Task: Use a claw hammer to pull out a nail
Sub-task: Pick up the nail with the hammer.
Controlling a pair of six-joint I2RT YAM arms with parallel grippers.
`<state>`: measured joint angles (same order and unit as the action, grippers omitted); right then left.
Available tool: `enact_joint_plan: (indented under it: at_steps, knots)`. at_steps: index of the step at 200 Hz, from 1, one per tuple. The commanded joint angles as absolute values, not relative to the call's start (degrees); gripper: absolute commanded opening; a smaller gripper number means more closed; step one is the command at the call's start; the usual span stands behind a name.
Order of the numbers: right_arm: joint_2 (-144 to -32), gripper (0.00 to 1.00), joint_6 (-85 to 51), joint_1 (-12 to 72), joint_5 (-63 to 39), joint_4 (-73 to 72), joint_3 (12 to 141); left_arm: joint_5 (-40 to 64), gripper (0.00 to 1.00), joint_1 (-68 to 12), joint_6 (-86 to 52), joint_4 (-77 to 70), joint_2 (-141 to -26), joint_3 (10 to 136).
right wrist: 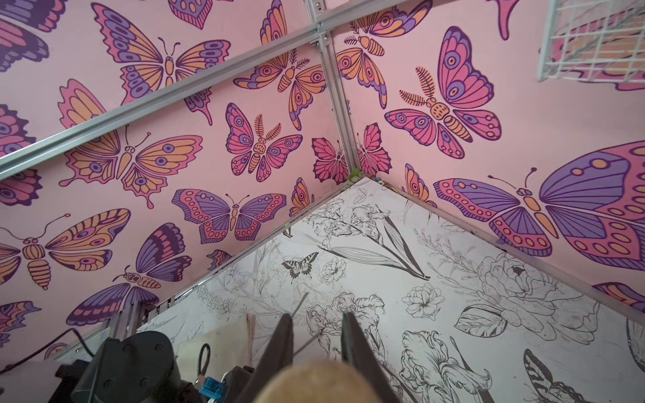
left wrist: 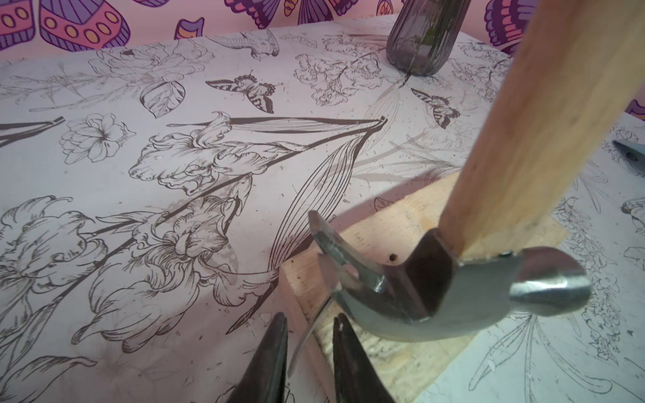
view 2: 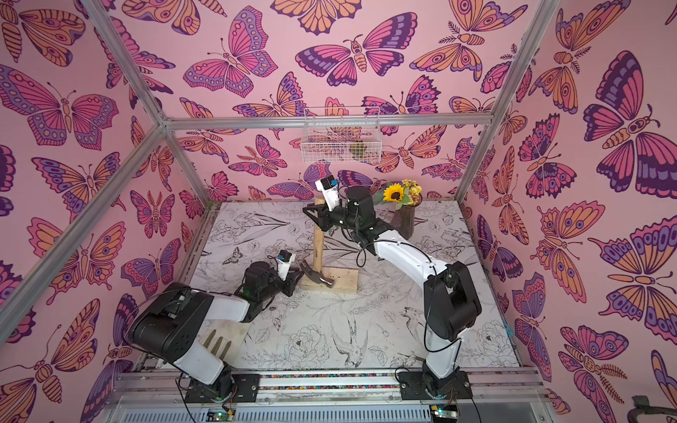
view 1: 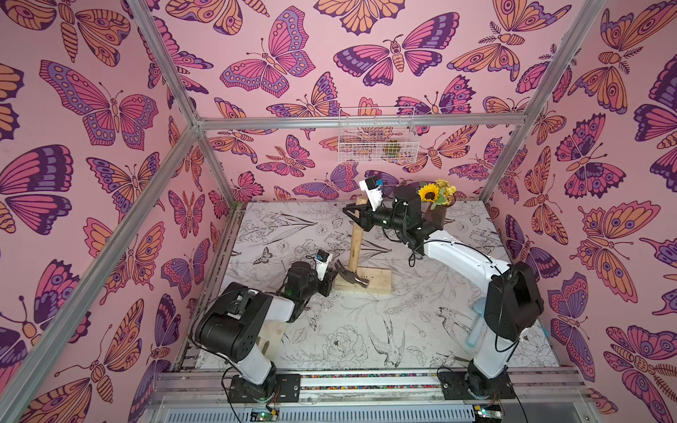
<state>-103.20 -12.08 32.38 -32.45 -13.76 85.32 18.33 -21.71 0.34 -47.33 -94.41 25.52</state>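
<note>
Low on the left, over the floral-print table (view 1: 329,329), the left gripper (view 1: 330,281) sits just beside the left end of the wooden block (view 1: 379,276), aimed at the hammer's head. In the left wrist view its dark fingers (left wrist: 275,349) stand apart with a narrow gap and nothing pinched. A thin, bent silvery strip, probably the nail (left wrist: 307,335), runs from under the claw through that gap. Cannot tell whether it touches a finger.

The claw hammer (view 1: 354,241) has a long, straight, pale wooden handle and a grey steel head. It stands head-down on the block, with the handle rising close to upright. The claw (left wrist: 328,251) is curved and forked and points toward the left gripper. The round striking face (left wrist: 551,289) points the opposite way. A small round hole (left wrist: 393,257) shows in the block close by the head.

The right gripper (view 1: 353,216) is clamped on the handle near its upper end.

Poorly seen:
- The left wrist view cuts the handle off at the frame edge.
- The right wrist view gives only a blurred butt end (right wrist: 314,382) between the fingers (right wrist: 282,345).
- In both top views the handle passes behind the right gripper's fingers.

At back right stands a dark ribbed vase (view 2: 404,219) holding a sunflower (view 2: 395,193). A pale blue object (view 1: 476,324) lies mostly hidden behind the right arm and cannot be identified.
</note>
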Motion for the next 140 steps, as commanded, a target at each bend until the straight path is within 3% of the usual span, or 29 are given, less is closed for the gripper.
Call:
enact_joint_plan:
  at_steps: [1, 83, 114, 140]
  knots:
    - [-103.5, 0.0, -8.8, 31.7, -35.5, -11.0, 87.9, 20.0, 0.25, -21.6, 1.1, -50.4, -96.5, 26.4]
    - [-105.4, 0.0, -8.6, 30.5, -41.9, -11.4, 89.6, 19.7, 0.25, -22.5, 4.0, -53.3, -100.1, 28.2]
    - [-106.0, 0.0, -8.5, 30.3, -41.7, -10.9, 90.2, 19.3, 0.08, -22.6, 4.3, -54.8, -100.1, 27.6]
    - [-106.2, 0.0, -8.4, 30.3, -41.2, -10.6, 90.3, 17.2, 0.0, -22.5, 3.4, -56.2, -99.2, 26.1]
